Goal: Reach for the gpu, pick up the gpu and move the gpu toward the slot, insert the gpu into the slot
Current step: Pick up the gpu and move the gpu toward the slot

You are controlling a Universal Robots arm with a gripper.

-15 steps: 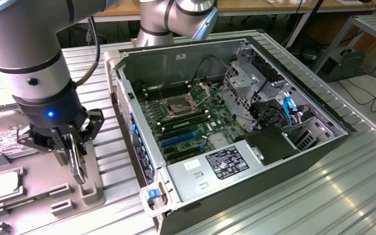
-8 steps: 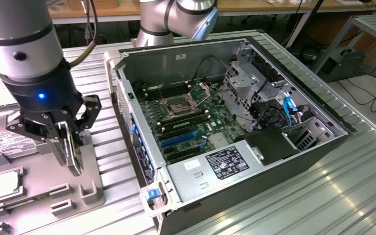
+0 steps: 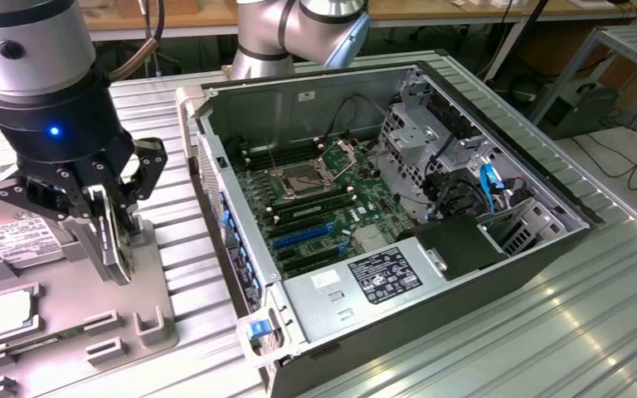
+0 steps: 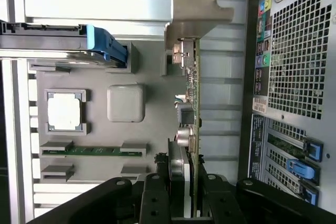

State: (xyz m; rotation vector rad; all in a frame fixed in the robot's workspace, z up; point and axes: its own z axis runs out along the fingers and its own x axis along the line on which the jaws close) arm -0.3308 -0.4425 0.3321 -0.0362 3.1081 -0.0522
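Note:
My gripper point(image 3: 112, 217) hangs over the grey parts tray point(image 3: 175, 286) at the exterior view's left, shut on the gpu point(image 3: 119, 259). The card stands on edge between the fingers, its lower end close to the tray surface. In the wrist view the gpu point(image 4: 192, 103) appears edge-on as a thin green board with small components, and its silver bracket point(image 4: 197, 6) is at the end far from my gripper point(image 4: 184, 200). The black fingers point(image 4: 156, 195) clamp both faces of the board. The blue slots point(image 3: 302, 237) lie on the motherboard inside the open computer case point(image 3: 540, 186).
The tray also holds a silver hard drive point(image 3: 14, 242), a square CPU chip point(image 3: 9, 311) and a green memory stick point(image 4: 92, 151). The case's perforated rear panel point(image 4: 296, 51) is close beside the card. The ribbed metal table point(image 3: 540, 323) extends around the case.

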